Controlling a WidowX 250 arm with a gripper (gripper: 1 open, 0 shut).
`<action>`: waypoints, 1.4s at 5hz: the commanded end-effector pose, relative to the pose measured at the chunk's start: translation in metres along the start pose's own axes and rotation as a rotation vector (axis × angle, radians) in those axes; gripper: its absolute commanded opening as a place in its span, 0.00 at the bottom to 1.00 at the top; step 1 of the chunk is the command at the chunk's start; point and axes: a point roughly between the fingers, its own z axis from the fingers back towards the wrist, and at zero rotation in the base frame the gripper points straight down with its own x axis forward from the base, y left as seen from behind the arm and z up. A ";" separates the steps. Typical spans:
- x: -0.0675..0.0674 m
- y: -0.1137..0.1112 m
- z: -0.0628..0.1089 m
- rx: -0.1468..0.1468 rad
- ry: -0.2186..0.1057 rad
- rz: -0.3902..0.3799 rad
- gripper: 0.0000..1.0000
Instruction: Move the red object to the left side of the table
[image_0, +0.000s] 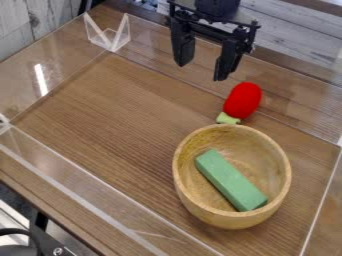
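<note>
The red object (242, 99) is a small rounded toy fruit with a pale green stem end, lying on the brown wood-grain table (107, 110) at the right, just beyond the wooden bowl. My black gripper (202, 60) hangs pointing down above the table's far side, up and to the left of the red object and apart from it. Its two fingers stand spread with nothing between them, so it is open.
A round light wooden bowl (186, 172) sits at the front right with a green rectangular block (230, 180) inside. Clear acrylic walls (54, 170) edge the table, and a clear folded piece (107, 33) stands at the far left.
</note>
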 end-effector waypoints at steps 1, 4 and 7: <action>0.006 -0.017 -0.014 -0.002 0.003 0.063 1.00; 0.055 -0.059 -0.042 0.020 -0.048 -0.053 1.00; 0.064 -0.063 -0.046 0.066 -0.067 -0.109 1.00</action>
